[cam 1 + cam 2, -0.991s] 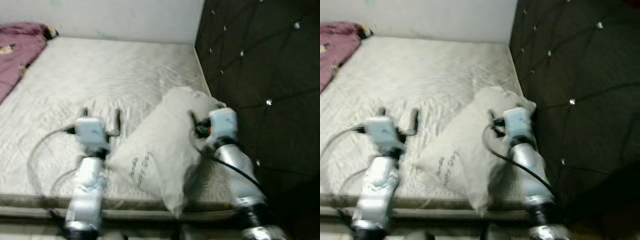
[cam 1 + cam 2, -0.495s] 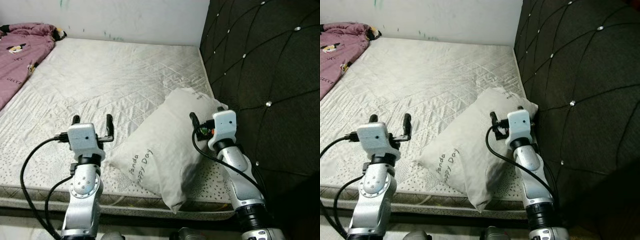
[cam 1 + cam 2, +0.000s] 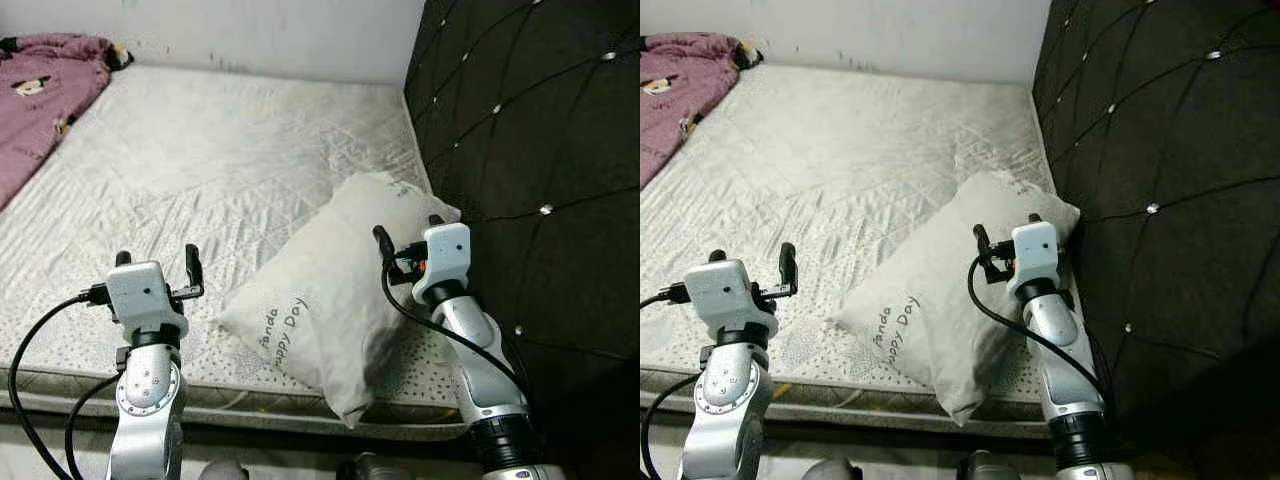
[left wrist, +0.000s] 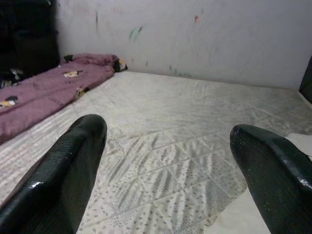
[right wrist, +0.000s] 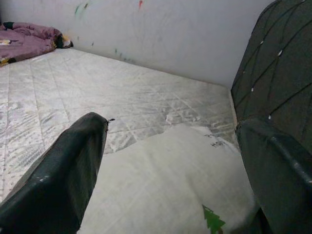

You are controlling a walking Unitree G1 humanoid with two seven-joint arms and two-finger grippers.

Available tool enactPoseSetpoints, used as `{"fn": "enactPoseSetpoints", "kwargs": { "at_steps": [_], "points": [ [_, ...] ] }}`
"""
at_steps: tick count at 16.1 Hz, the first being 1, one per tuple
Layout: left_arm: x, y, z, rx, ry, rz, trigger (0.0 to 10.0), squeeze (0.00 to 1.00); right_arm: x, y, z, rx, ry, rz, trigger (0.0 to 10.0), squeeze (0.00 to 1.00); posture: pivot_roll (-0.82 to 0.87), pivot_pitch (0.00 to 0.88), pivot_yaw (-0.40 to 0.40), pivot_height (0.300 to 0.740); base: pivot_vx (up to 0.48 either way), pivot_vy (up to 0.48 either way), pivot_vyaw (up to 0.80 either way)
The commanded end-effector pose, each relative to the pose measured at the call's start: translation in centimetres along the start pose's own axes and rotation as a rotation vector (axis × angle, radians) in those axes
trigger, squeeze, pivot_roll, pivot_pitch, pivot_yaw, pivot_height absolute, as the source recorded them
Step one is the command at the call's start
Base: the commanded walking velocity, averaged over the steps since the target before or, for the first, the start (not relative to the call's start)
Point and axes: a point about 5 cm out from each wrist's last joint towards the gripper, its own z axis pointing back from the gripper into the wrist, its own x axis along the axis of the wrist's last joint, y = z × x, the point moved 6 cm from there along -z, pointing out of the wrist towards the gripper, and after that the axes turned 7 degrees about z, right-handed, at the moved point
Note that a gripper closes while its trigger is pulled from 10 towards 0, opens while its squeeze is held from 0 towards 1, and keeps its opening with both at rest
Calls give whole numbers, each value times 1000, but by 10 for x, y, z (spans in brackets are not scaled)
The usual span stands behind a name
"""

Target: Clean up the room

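Soft, plump white pillow (image 3: 330,310) with printed lettering, lying on the quilted, diamond-stitched mattress (image 3: 200,170) against the tufted black headboard (image 3: 540,150). Right hand (image 3: 405,232) over the pillow's upper corner, fingers spread wide, gripping nothing. Left hand (image 3: 155,262) just left of the pillow, fingers wide, empty. Crumpled purple blanket (image 3: 40,90) far beyond the left hand.
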Motion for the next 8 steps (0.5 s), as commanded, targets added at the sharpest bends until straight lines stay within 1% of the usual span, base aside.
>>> {"fn": "enactPoseSetpoints", "kwargs": {
  "at_steps": [1, 4, 6, 7, 8],
  "points": [
    [3, -2, 1, -5, -4, 3, 10000, 0, 5, -2, 0, -1, -11, -5, 10000, 0, -12, 59, -38, 740, 0, 0, 0],
    [1, -3, 1, -9, 20, 7, 10000, 0, 6, -1, 2, 3, -9, -9, 10000, 0, -13, 69, -35, 715, 0, 0, 0],
    [1, -5, 1, -16, 26, 4, 10000, 0, 6, -1, 2, 4, -9, -11, 10000, 0, -14, 74, -37, 699, 0, 0, 0],
    [1, -5, 1, -17, 27, 8, 10000, 0, 5, 0, 2, 8, -6, -13, 10000, 0, -14, 74, -37, 682, 0, 0, 0],
    [1, -5, 1, -18, 26, 8, 10000, 0, 5, 0, 2, 9, -5, -13, 10000, 0, -14, 74, -37, 677, 0, 0, 0]
  ]
}}
